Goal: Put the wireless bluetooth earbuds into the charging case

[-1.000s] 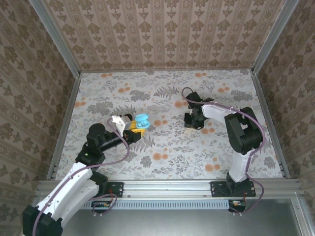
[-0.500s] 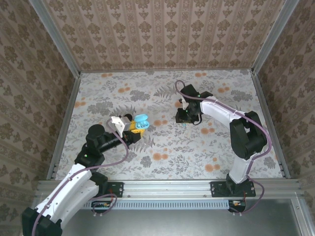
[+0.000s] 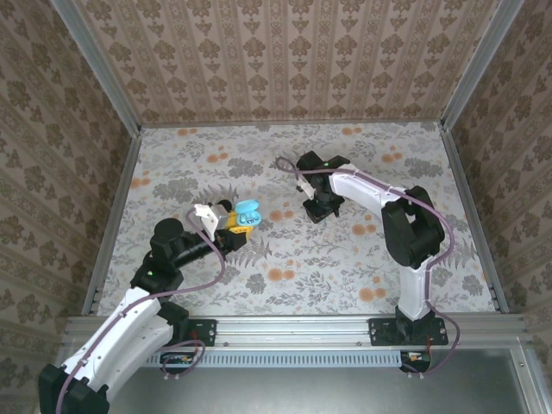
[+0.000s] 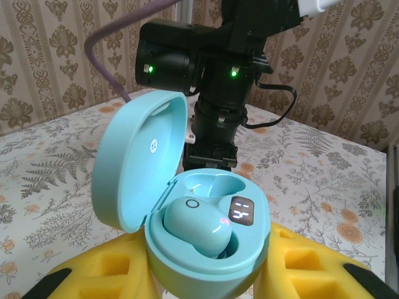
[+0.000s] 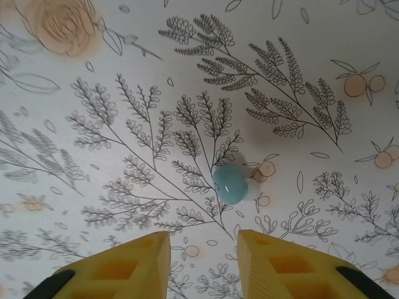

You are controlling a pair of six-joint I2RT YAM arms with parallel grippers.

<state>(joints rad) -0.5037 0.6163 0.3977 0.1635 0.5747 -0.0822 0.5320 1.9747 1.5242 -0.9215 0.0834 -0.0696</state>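
Earbuds are what we are putting away. One teal earbud [image 4: 199,227] sits in the charging case [image 4: 206,261], and the slot [image 4: 209,184] behind it is empty.

Our left gripper [image 3: 231,222] is on the left side of the table [image 3: 345,276]. Its yellow pads [image 4: 312,265] press on both sides of the case and hold it, with the lid [image 4: 134,168] open.

To the right, our right gripper [image 5: 202,249] hangs over the table with its two fingers apart and nothing between them. A loose teal earbud [image 5: 230,184] lies on the table just in front of that gap, not touching the fingers.

We think the step in hand is picking up this earbud. Next we need to reach forward a little, go down and close softly on it — it is tiny and round, so it could roll away. Then it goes to the empty slot.

We see bare table between the two grippers, so there is room to carry it across. The walls [image 3: 259,60] are well apart from both grippers.
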